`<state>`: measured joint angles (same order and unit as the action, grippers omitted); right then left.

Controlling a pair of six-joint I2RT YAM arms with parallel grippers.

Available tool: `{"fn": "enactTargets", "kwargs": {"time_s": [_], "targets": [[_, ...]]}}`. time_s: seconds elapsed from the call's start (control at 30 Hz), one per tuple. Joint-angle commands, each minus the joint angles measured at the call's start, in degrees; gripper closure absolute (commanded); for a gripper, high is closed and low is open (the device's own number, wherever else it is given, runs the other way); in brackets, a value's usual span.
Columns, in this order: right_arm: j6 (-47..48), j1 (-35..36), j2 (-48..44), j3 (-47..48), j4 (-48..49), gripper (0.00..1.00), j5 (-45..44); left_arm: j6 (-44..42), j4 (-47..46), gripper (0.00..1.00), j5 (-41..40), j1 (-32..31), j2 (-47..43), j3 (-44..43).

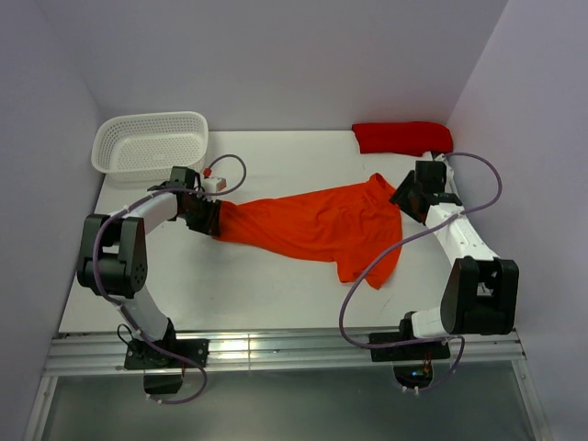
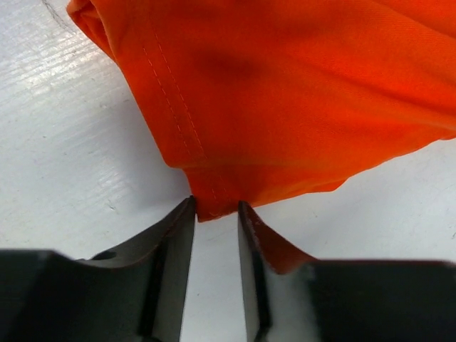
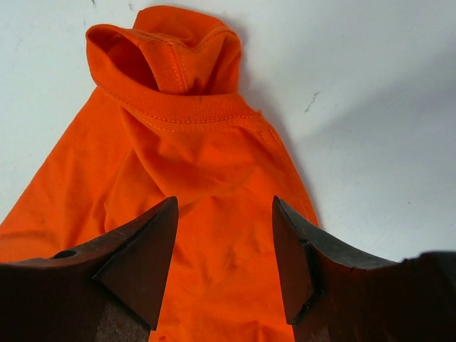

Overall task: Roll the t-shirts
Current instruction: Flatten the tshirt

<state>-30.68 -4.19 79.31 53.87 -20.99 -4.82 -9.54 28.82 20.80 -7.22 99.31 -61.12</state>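
Note:
The bright orange t-shirt (image 1: 312, 225) lies spread and wrinkled across the middle of the table, one sleeve trailing toward the near edge. A darker red t-shirt (image 1: 401, 138) sits bunched at the back right. My left gripper (image 1: 206, 217) is at the orange shirt's left end. In the left wrist view its jaws (image 2: 215, 205) stand narrowly apart, with a stitched hem corner (image 2: 206, 203) just between the tips. My right gripper (image 1: 409, 196) hovers open over the shirt's right end. In the right wrist view (image 3: 224, 203) orange cloth (image 3: 192, 157) lies below it, the collar (image 3: 171, 78) ahead.
A white plastic basket (image 1: 152, 142) stands at the back left. A small white block with a red tip (image 1: 213, 183) lies just behind the left gripper. Purple cables loop off both arms. Walls close in the left, back and right sides.

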Motion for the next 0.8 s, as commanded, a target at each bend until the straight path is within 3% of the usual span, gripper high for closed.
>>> {"fn": "enactTargets", "kwargs": {"time_s": [0.0, 0.27, 0.77], "targets": [[-0.2, -0.6, -2.1, -0.9, 1.5, 0.37, -0.1, 0.5, -1.4, 0.67, 1.5, -0.4, 0.5, 0.1], [-0.3, -1.9, -4.2, -3.2, 1.9, 0.37, 0.9, 0.7, -1.2, 1.00, 1.3, -0.7, 0.3, 0.1], [-2.1, -2.6, -7.0, -6.8, 2.2, 0.33, -0.6, -0.1, -0.4, 1.00, 1.2, -0.7, -2.5, 0.3]]}}
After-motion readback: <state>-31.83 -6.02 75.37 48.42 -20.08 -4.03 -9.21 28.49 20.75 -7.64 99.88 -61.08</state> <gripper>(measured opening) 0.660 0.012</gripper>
